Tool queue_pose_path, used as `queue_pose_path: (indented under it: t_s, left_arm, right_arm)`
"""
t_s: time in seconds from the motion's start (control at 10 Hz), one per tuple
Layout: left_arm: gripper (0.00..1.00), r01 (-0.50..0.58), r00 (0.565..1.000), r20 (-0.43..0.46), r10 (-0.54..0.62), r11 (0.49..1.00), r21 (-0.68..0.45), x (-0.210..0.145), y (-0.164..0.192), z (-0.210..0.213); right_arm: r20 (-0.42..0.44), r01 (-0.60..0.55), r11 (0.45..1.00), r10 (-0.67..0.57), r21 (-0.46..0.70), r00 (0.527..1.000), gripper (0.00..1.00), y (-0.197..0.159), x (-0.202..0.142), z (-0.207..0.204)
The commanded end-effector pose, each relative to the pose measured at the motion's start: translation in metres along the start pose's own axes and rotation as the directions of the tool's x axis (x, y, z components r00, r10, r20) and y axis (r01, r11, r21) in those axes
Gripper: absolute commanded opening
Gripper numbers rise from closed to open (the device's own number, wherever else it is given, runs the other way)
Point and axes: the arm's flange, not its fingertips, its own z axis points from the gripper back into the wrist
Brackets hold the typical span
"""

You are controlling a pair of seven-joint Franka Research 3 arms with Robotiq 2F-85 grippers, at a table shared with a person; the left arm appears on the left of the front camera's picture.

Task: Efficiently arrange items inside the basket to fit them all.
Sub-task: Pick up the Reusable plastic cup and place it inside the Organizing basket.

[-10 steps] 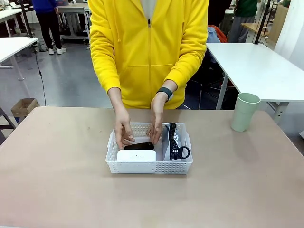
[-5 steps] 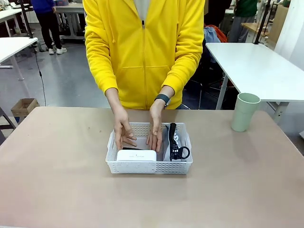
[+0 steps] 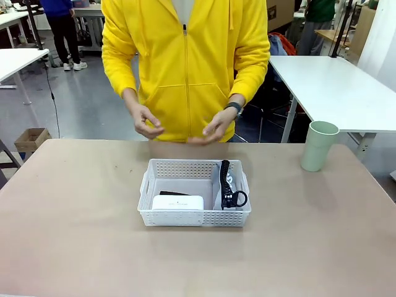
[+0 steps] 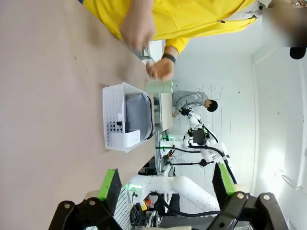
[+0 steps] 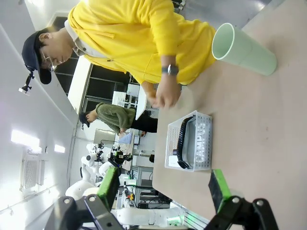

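Note:
The white lattice basket (image 3: 195, 218) sits mid-table. Inside it a small white box (image 3: 177, 202) lies at the front left, with a sliver of the black stapler (image 3: 175, 193) just behind it. The grey pouch (image 3: 224, 195) with its black strap (image 3: 229, 185) stands along the right side. A pale green cup (image 3: 319, 145) stands on the table to the far right, outside the basket. In the left wrist view my left gripper (image 4: 165, 184) is open, well away from the basket (image 4: 112, 112). In the right wrist view my right gripper (image 5: 164, 188) is open, short of the basket (image 5: 191, 116) and cup (image 5: 243, 50).
A person in a yellow hoodie stands at the far edge, both hands (image 3: 147, 120) (image 3: 218, 128) held at waist height behind the basket. Wide bare tabletop (image 3: 74, 235) surrounds the basket. Other white tables stand behind.
The person's hands have lifted out of the basket and drawn back to waist height. The stapler now lies behind the white box. My left gripper has moved down slightly and turned; my right has not moved.

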Motion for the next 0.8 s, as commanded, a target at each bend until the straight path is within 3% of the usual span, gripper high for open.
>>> queue_pose_path:
  t_s: [0.0, 0.7]
  left_arm:
    - [1.00, -0.001, 1.000, -0.001, 0.001, 1.000, 0.008, -0.0007, -0.0020, 0.0008]
    - [1.00, -0.001, 1.000, -0.001, 0.001, 1.000, 0.008, -0.0007, -0.0020, 0.0008]
  right_arm:
    - [0.013, -0.028, 0.999, 0.028, 0.024, 1.000, 1.00, 0.0006, 0.0016, -0.0013]
    - [0.013, -0.028, 0.999, 0.028, 0.024, 1.000, 1.00, 0.0006, 0.0016, -0.0013]
